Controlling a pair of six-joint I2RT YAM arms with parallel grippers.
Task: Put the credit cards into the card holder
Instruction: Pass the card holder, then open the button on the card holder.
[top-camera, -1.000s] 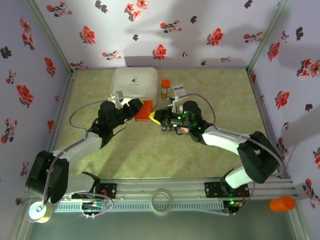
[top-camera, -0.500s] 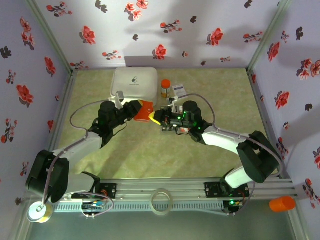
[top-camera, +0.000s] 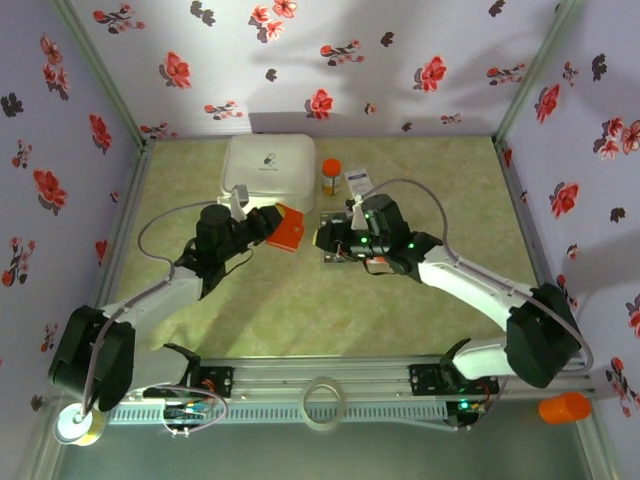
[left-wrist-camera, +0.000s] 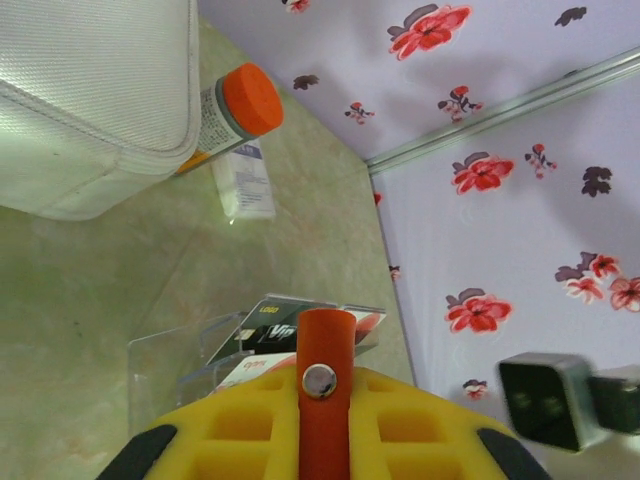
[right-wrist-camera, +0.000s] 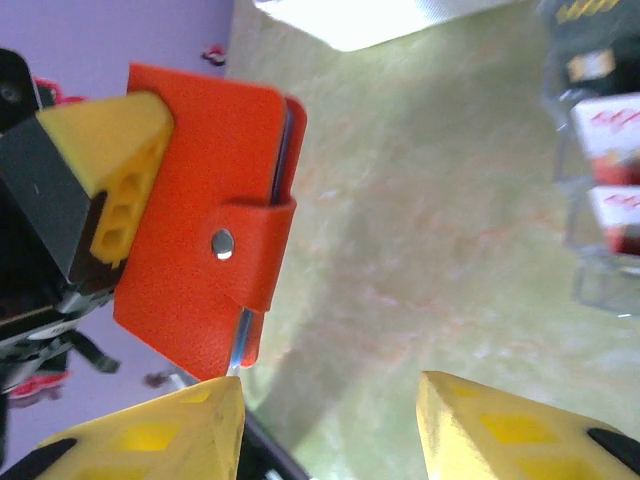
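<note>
gripping the closed card holder, left gripper clamped tight; right gripper parted, empty

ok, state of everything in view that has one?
card holder: snapped shut
left tool: shut on the card holder
right tool: open, empty
credit cards: in the clear rack
bottle: upright, capped
white box: lid closed

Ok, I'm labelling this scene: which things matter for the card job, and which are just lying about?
Job: card holder, credit cards, clear stand holding them.
Lying about: white rounded box, orange-capped bottle, small white printed packet.
</note>
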